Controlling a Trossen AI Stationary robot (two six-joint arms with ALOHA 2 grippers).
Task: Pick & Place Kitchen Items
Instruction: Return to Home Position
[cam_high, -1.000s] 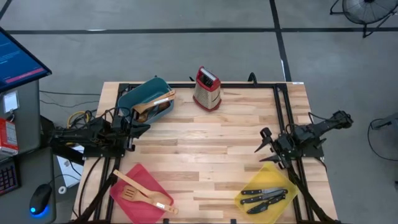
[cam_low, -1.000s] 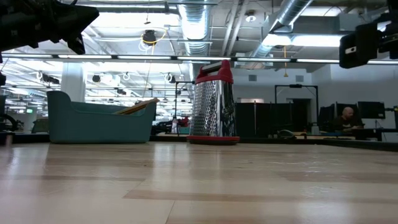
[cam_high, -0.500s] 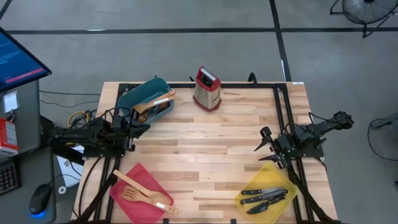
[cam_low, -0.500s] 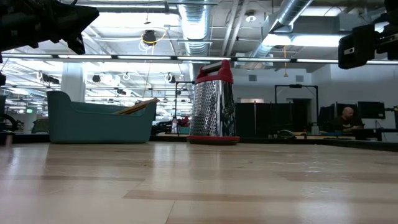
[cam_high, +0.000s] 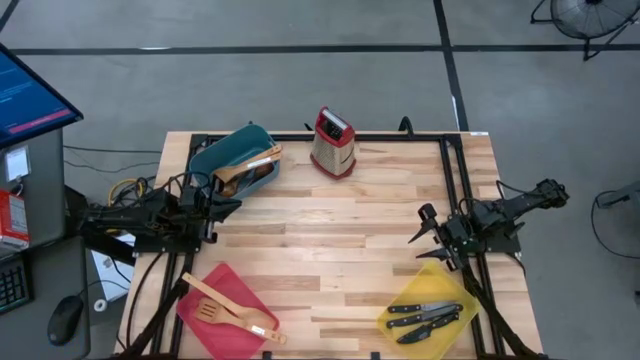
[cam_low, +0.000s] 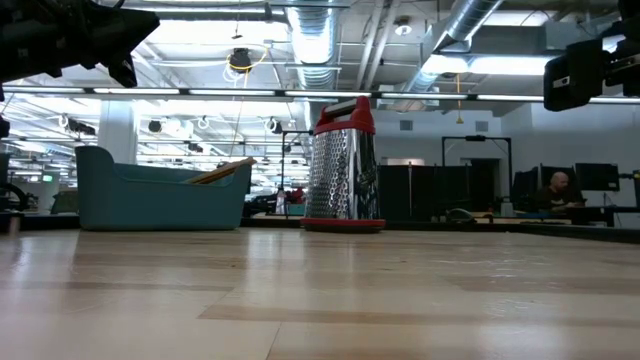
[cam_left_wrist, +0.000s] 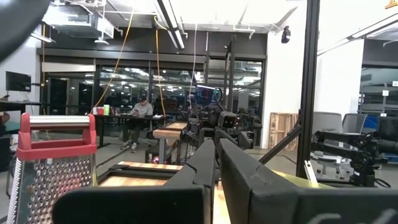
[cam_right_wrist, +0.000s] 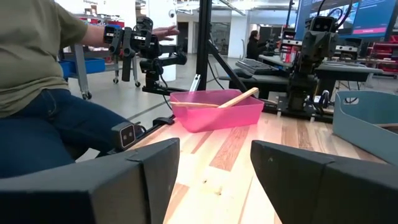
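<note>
Wooden spoons and spatulas (cam_high: 250, 166) lie in the teal bin (cam_high: 222, 152) at the far left. Two light wooden spatulas (cam_high: 228, 307) lie in the red bin (cam_high: 240, 285) at the near left; they also show in the right wrist view (cam_right_wrist: 231, 99). Black-handled knives (cam_high: 428, 317) lie in the yellow bin (cam_high: 412, 290) at the near right. My left gripper (cam_high: 230, 204) (cam_left_wrist: 217, 146) is shut and empty, near the teal bin at the table's left edge. My right gripper (cam_high: 424, 228) (cam_right_wrist: 214, 163) is open and empty, just beyond the yellow bin.
A red-topped steel box grater (cam_high: 333, 143) (cam_low: 345, 165) stands upright at the far middle of the table. A black frame runs along the table's edges (cam_high: 452, 170). A person in jeans (cam_right_wrist: 43, 106) sits close beyond the table in the right wrist view.
</note>
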